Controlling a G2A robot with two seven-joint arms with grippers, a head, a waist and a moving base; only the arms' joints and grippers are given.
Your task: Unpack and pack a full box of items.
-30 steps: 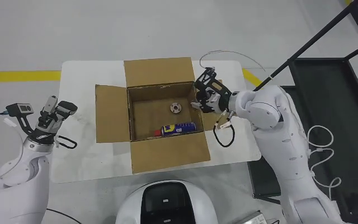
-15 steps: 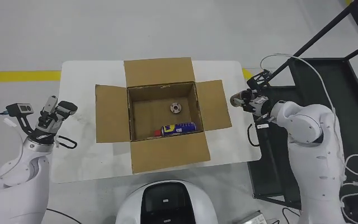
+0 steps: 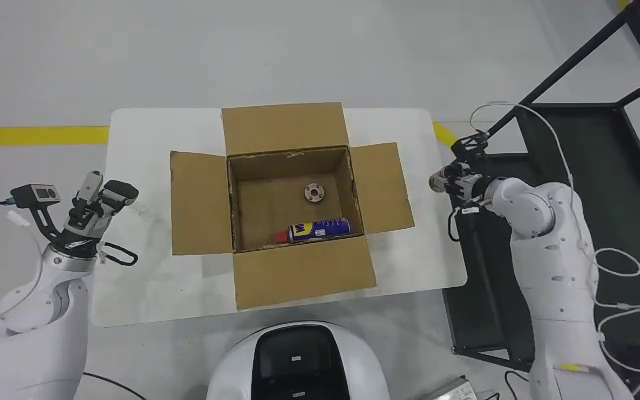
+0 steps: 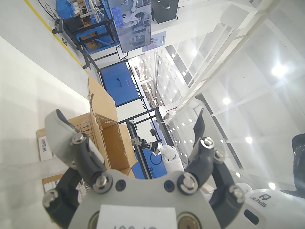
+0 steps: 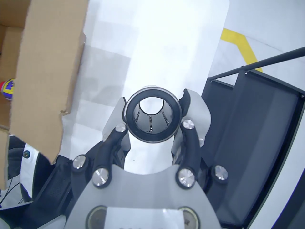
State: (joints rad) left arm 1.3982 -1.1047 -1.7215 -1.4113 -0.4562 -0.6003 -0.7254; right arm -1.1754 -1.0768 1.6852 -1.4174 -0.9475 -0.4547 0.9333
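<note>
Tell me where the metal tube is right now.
The metal tube is clamped in the right gripper, over the right edge of the table, between the open right flap of the box and the black cart.

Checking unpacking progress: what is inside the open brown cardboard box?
Inside the open brown cardboard box, a blue and yellow spray can lies by the wall nearest the robot and a small round metal flange sits mid-floor. Whatever might lie beneath the can is covered.

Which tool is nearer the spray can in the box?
Right. The right tool, holding a metal sleeve, is beyond the box flap beside the spray can; the left tool is farther, at the table's opposite edge.
</note>
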